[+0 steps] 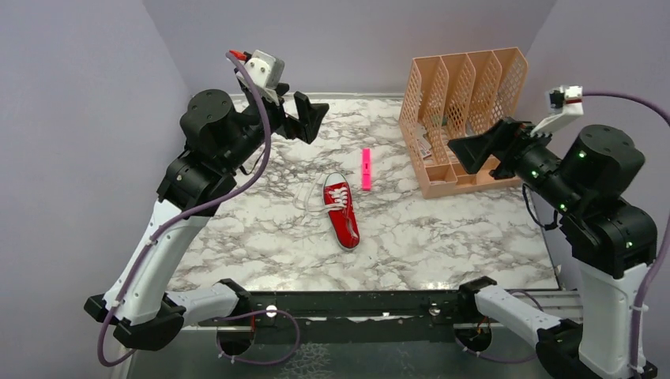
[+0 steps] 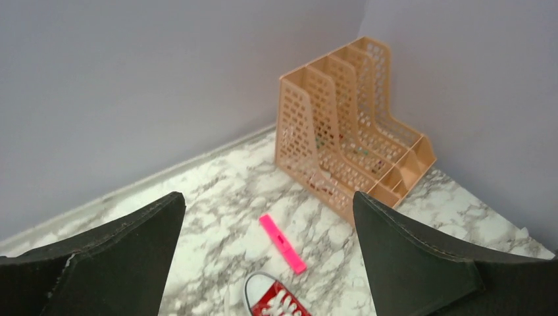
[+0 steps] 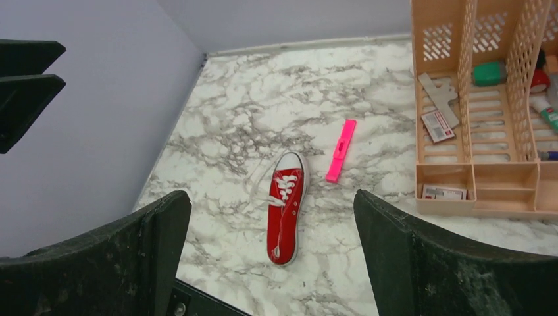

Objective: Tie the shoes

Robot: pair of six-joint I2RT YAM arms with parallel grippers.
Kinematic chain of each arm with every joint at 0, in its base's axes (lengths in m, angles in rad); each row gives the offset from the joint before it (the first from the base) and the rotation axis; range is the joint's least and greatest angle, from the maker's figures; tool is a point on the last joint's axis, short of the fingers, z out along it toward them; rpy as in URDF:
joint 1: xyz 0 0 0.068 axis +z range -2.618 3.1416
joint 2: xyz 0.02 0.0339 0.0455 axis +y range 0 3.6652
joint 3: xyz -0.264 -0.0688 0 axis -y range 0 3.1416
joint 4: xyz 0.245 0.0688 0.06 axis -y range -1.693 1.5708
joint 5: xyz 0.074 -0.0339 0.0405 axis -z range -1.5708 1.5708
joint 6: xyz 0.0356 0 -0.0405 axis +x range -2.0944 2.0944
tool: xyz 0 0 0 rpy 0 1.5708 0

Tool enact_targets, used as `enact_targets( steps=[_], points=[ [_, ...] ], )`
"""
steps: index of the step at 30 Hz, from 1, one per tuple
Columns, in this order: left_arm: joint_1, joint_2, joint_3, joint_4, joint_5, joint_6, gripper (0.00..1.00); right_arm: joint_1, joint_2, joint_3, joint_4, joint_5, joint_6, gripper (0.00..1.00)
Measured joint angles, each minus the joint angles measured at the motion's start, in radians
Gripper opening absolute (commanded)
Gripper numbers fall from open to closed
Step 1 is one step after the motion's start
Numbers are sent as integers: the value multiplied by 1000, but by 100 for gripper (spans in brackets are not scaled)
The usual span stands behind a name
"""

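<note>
1. While both arms hung raised above the white-and-grey marbled tabletop (image 1: 442,237), the left gripper (image 2: 268,210) had its two black fingers spread wide and held nothing.
2. At the right side, the right gripper (image 3: 272,201) was likewise wide open and empty, well above the surface.
3. Between the two arms, near the middle of the table, lay the small red canvas sneaker with white sole and toe cap (image 1: 341,213), upright on its sole, toe pointing far and heel near.
4. Its white laces (image 3: 260,178) were loose, and a strand trailed onto the marble to the left of the shoe.
5. Just right of the toe, apart from it, lay a slim pink marker (image 1: 366,169), roughly parallel to the shoe.
6. Farther right, in the far right corner, stood a peach perforated plastic file organiser (image 1: 462,118) with several slots; small cards and other small items lay in its compartments.
7. Nothing lay on or against the sneaker, and neither gripper touched it.
</note>
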Motion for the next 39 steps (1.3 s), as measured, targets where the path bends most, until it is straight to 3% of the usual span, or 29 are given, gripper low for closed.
enact_targets(
  steps=[11,16,26,31,35,39],
  points=[
    [200,23,-246,-105,69,-197,98,208,29,-314,37,154,36,100],
    [256,55,-382,-146,150,-304,98,261,80,-484,89,142,42,97],
    [283,67,-678,-204,332,-505,97,349,476,-640,257,-36,-29,87],
    [277,39,-791,-209,391,-577,97,436,607,-645,308,-72,-52,75],
    [273,27,-857,-194,429,-622,95,484,656,-666,353,-72,-51,61],
    [271,40,-875,-154,447,-660,91,495,678,-690,404,-81,-40,54]
  ],
)
